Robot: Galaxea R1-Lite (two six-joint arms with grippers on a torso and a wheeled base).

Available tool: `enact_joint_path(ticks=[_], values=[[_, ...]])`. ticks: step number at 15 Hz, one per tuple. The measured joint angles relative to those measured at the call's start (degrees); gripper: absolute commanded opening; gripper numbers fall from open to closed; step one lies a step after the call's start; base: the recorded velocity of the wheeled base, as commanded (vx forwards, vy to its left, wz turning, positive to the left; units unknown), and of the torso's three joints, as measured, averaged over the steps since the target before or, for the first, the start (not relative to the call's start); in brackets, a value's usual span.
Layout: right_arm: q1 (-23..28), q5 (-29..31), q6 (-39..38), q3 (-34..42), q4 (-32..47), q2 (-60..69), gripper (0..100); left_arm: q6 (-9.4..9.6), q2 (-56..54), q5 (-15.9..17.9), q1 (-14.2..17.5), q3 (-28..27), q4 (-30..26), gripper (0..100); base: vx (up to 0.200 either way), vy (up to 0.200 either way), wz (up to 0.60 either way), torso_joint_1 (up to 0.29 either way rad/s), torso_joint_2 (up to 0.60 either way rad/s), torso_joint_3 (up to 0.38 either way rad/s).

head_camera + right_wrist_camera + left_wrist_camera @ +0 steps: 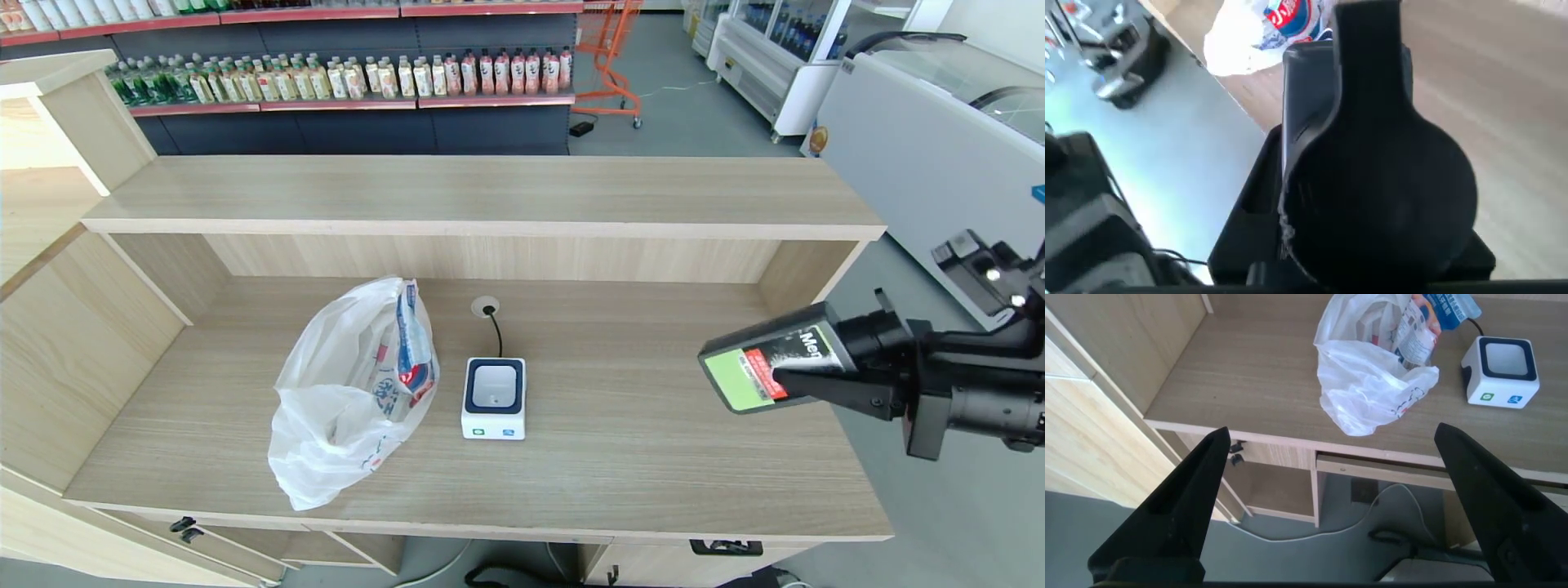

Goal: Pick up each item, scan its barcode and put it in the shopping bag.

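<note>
Holding: right gripper (796, 382) is clamped on a dark pump bottle, in the air over the right end of the counter (653, 457).
Left gripper: (1331, 437) jaws are spread wide with nothing between them, hanging off the counter's front edge, on the near side of the bag (1372, 376).
Head view: shows the bottle's green and red label, turned up toward the camera. Behind the counter are shelves (343, 77) of drinks, with a freezer (922, 139) to the right.
Left wrist view: shows the counter's front edge and the space beneath it, with the scanner (1500, 370) just right of the bag.
Right wrist view: shows the bottle (1372, 147) close up as a plain dark shape with no label on this side. The bag (1266, 33) lies farther off on the counter.
Bottle against claw: the fingers (824, 388) pinch its right-hand part and the labelled part juts clear to the robot's left.
Bottle axis: near level, running left to right across the counter. The wide flat end points toward the scanner (494, 398) and is well apart from it.
Bag: (351, 392) white plastic, slumped, mouth open, packets inside, just left of the scanner.
Scanner: white box, dark window facing up, with a cable (495, 331) running to a hole in the counter.
</note>
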State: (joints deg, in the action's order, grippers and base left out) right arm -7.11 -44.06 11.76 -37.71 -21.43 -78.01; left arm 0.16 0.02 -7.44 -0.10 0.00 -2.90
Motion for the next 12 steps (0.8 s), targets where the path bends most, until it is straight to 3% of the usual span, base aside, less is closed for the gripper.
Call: enact_joint_path(ticks=[2,4,9,12], values=[[-4.68,5.85,-23.14,-3.67,-1.32,-4.24,0,0.02,0.0,0.0,0.0,0.0,0.01,100,0.0,0.0,0.0,0.0,0.0,0.0],[-8.51,8.51,-31.88,-7.02,-2.33,-10.25,0,0.02,0.0,-0.02,0.0,0.0,0.0,100,0.0,0.0,0.0,0.0,0.0,0.0],[-16.21,11.59,-32.32,-11.65,-2.77,-23.2,0,0.02,0.0,0.0,0.0,0.0,0.01,100,0.0,0.0,0.0,0.0,0.0,0.0],[-19.35,19.24,-31.9,-15.35,-2.9,-29.32,0,0.02,0.0,0.0,0.02,0.0,0.01,100,0.0,0.0,0.0,0.0,0.0,0.0]])
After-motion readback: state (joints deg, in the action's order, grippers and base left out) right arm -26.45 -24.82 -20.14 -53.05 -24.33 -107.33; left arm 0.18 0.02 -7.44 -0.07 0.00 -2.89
